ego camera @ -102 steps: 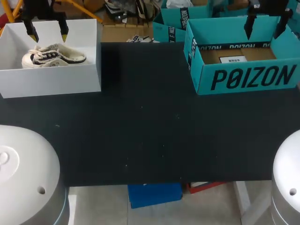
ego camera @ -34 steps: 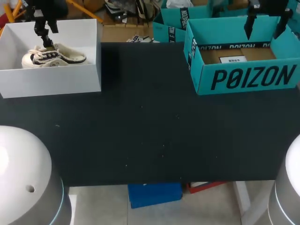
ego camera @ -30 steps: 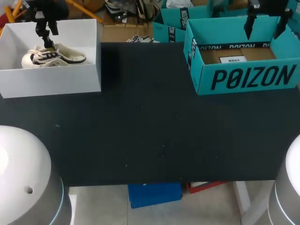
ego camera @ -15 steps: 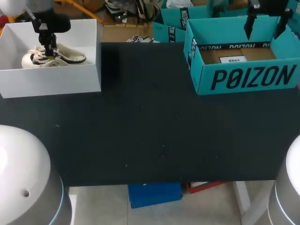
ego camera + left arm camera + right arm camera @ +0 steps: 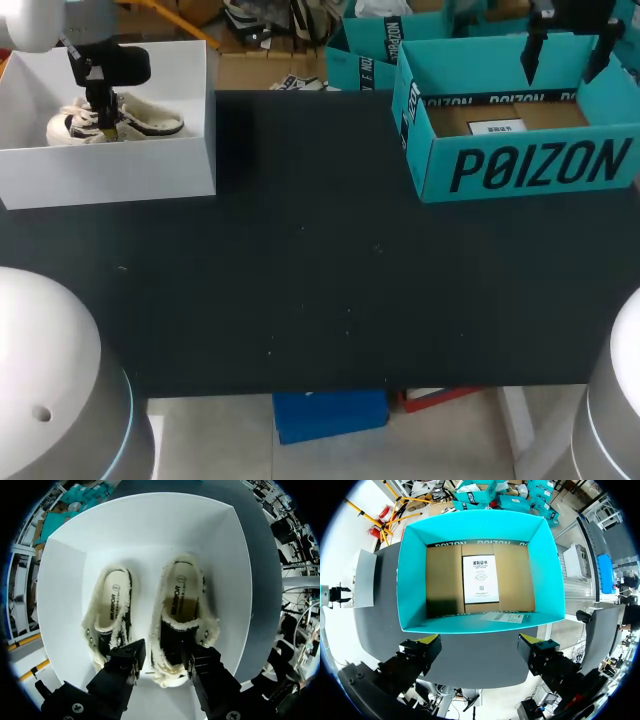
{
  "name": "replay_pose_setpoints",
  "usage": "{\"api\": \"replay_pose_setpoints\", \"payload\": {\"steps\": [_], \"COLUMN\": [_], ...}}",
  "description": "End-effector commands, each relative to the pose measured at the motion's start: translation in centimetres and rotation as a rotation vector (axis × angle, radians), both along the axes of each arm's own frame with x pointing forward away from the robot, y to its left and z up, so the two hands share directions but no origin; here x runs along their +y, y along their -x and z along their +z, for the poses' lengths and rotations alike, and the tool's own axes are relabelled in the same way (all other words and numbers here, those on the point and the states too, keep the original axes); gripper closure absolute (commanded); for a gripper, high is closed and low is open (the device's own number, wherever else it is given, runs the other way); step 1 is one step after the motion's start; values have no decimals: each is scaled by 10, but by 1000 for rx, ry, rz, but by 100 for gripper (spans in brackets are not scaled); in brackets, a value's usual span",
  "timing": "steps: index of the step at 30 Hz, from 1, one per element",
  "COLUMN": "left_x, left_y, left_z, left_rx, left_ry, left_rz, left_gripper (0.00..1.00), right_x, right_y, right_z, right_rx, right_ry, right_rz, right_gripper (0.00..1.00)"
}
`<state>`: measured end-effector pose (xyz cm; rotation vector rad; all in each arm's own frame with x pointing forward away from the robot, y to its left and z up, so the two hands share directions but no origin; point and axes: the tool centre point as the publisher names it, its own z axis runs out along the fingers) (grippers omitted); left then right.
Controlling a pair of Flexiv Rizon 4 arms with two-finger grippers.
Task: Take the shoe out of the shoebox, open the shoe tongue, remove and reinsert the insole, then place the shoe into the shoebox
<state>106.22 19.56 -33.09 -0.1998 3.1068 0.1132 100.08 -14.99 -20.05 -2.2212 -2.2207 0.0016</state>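
Two cream fleece-lined shoes with black uppers lie side by side in the white box [image 5: 110,175] at the table's far left. My left gripper [image 5: 103,128] reaches straight down into the box. In the left wrist view the left gripper [image 5: 162,657] has its fingers [image 5: 131,659] part open over the tongue area of one shoe [image 5: 180,605], not yet pressed on it. The second shoe [image 5: 112,605] lies beside it, untouched. My right gripper [image 5: 565,58] hangs open over the teal shoebox [image 5: 530,165], nothing between its fingers [image 5: 426,641].
The teal shoebox [image 5: 415,580] stands open at the far right, with only a brown cardboard floor and a white paper sheet [image 5: 480,579] inside. More teal boxes [image 5: 365,50] stand behind the table's far edge. Black tabletop [image 5: 320,260] spreads between the two boxes.
My left gripper has come down into the white box and its fingers have partly closed, but do not yet hold the shoe. The right arm has not moved.
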Motion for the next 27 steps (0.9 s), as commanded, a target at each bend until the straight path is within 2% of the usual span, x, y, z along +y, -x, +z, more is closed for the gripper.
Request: {"api": "replay_pose_setpoints", "payload": {"steps": [1, 14, 27], "left_x": [2, 11, 7], "left_y": [-5, -11, -11], "left_z": [-13, -46, -70], "left_rx": [5, 22, 34], "left_ry": [-1, -35, -53], "left_rz": [1, -7, -36], "left_gripper": [56, 58, 60], "right_x": [0, 0, 0], "right_y": [0, 0, 0], "right_z": [0, 0, 0], "right_rx": [0, 0, 0], "right_ry": [0, 0, 0], "right_rz": [0, 0, 0], "right_gripper": [0, 0, 0]}}
